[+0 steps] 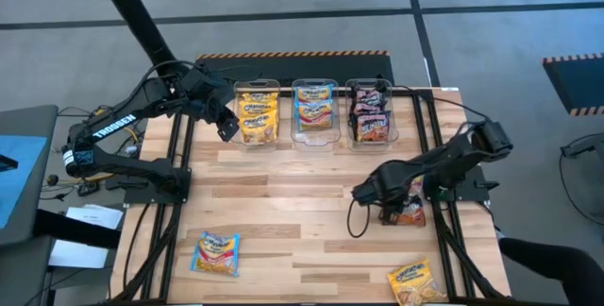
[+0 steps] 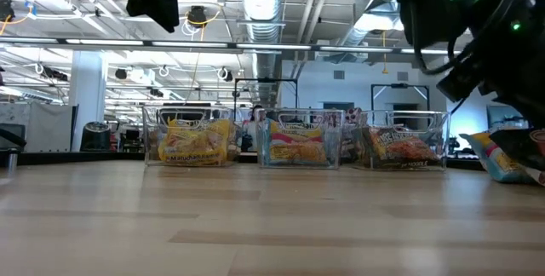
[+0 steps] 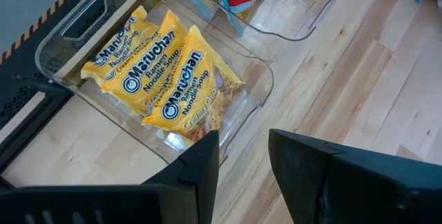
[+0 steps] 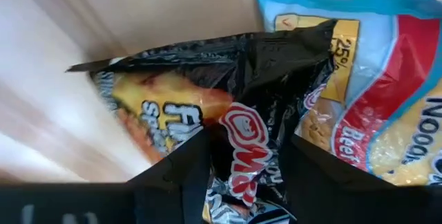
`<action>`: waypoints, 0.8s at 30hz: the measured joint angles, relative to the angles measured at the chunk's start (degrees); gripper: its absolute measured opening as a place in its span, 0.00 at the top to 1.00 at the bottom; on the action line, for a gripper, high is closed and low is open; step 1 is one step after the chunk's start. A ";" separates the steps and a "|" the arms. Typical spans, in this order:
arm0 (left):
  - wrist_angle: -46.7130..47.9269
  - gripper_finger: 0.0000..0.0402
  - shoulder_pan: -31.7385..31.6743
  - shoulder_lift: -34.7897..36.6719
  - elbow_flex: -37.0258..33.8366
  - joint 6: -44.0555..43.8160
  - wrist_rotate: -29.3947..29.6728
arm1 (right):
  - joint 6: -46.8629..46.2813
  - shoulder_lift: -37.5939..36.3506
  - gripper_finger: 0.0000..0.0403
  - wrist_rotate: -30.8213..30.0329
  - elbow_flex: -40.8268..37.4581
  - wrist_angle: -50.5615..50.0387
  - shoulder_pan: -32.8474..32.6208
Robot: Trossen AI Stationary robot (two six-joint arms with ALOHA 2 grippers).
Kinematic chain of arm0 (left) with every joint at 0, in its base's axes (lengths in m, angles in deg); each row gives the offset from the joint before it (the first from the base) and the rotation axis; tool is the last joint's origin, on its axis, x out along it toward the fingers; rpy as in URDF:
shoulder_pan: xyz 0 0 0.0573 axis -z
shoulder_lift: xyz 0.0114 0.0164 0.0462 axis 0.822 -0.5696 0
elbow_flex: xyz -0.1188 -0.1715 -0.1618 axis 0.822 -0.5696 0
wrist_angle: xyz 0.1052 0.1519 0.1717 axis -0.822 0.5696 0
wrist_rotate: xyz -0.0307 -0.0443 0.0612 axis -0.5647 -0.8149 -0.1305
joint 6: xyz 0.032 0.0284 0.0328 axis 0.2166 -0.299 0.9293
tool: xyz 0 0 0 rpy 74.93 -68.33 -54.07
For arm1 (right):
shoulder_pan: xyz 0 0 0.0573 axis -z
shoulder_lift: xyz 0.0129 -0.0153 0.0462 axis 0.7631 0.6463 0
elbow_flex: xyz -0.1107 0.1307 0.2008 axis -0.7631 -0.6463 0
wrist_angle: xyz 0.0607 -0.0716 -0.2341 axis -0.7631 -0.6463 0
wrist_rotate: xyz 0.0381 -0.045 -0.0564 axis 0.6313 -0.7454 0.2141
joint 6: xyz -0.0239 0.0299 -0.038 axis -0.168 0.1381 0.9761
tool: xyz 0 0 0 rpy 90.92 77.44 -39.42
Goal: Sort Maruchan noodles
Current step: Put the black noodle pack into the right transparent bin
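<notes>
Three clear bins stand in a row at the far side: one with yellow packets (image 1: 257,115), one with light blue packets (image 1: 315,108), one with dark packets (image 1: 370,115). My left gripper (image 1: 226,128) hangs open and empty over the near edge of the yellow bin (image 3: 103,16). My right gripper (image 1: 392,210) is down at the table's right side, closing on a dark maroon-black packet (image 4: 207,106). That packet lies partly over a light blue packet (image 4: 387,99). A light blue packet (image 1: 217,252) and a yellow packet (image 1: 415,282) lie flat near the near edge. My right gripper is closing its two fingers around the dark packet at a crumpled part near one end (image 4: 248,155). The fingers come from above, slanting down. The plastic bunches up between them. The rest of the packet spreads on the wood and against the light blue packet.
Bare wood lies between the bins and the near packets. Cables run along both side edges (image 1: 444,240) of the table. In the low view the bins (image 2: 294,140) stand in a row across the middle, and the light blue packet (image 2: 502,157) shows at the right.
</notes>
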 joint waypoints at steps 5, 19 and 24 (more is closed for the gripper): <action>0.02 0.72 0.02 0.00 0.00 -0.03 0.00 | -0.19 1.85 0.65 0.40 0.02 -0.03 -0.17; 0.04 0.72 0.02 0.00 0.00 -0.03 0.00 | -6.66 -3.53 0.98 2.95 2.88 -2.44 -0.52; 0.04 0.72 0.02 0.00 0.00 -0.03 0.00 | -10.11 -7.32 0.99 -0.38 7.28 -6.47 -0.52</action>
